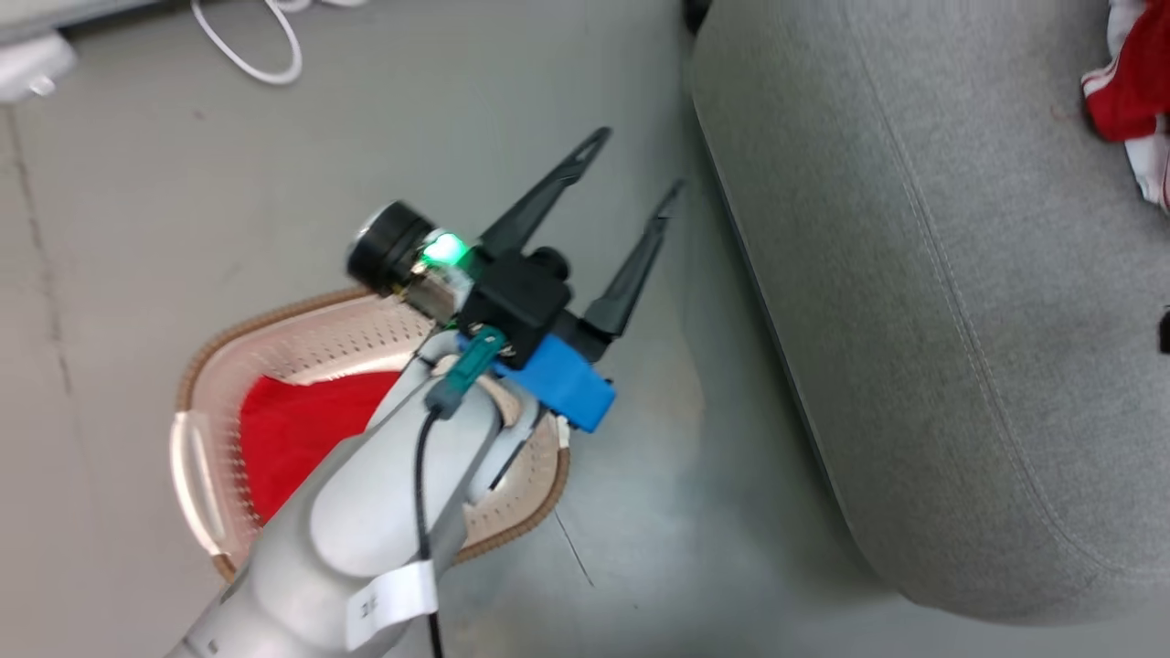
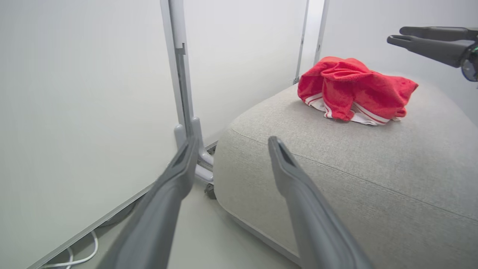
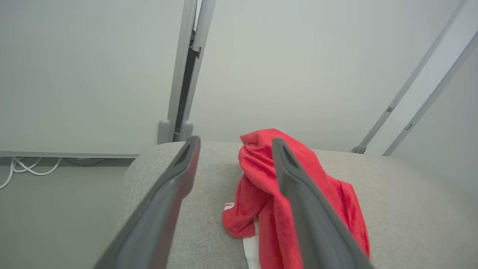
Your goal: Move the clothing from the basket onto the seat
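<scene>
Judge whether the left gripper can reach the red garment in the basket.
Probably yes: the left gripper is open and the garment lies uncovered in the basket beneath its forearm, though it points toward the seat.

- seat [image 1: 914,274]: light grey, finely flecked weave.
- garment on the seat [image 2: 351,89]: bright red, with white stripes and white trim along the edge.
- garment in the basket [image 1: 302,420]: plain bright red where it shows.
- basket [image 1: 274,322]: cream-white walls dotted with rows of small holes; brown woven-look rim; white handle.
- left hand [image 1: 637,163]: dark grey-black fingers, black body, blue block, green light.
- forearm [image 1: 366,521]: pale grey, white label.
- floor [image 1: 366,164]: flat grey.
- cable [image 1: 271,81]: white.
</scene>
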Motion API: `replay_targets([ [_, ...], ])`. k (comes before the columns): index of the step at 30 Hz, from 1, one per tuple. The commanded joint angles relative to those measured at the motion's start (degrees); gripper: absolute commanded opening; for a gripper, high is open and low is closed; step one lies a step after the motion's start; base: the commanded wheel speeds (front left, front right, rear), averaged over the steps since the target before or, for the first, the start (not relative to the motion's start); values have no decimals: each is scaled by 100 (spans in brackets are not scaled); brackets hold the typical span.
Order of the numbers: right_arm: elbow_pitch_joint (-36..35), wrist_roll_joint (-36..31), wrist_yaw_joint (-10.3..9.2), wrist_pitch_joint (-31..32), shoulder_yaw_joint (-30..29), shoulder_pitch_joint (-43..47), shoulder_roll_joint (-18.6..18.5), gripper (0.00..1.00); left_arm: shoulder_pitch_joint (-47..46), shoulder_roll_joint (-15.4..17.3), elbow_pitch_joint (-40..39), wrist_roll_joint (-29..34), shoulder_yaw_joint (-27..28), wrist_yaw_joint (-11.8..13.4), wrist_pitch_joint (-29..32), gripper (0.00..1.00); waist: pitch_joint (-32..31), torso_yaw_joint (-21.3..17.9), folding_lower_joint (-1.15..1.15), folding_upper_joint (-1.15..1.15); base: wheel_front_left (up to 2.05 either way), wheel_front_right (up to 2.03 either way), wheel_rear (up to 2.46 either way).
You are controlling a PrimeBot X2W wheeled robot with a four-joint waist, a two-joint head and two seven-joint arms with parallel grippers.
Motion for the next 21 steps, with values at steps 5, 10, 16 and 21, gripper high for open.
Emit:
replay_targets([
  [5,-361,-32,1,1,468,377,96,100,632,117,-446,161,617,228,-26,100,-715,460,1,0,0,0,0],
  [10,-585,-47,1,1,827,652,197,100,1230,110,-757,319,1221,324,-21,100,-1105,749,1,0,0,0,0],
  [16,-734,-84,1,1,1134,1043,397,100,1910,17,-994,464,1893,249,-21,100,-1593,1035,1,0,0,0,0],
  [21,-821,-106,1,1,1320,1389,614,100,2518,-10,-1115,631,2407,148,-21,100,-1976,1183,1,0,0,0,0],
])
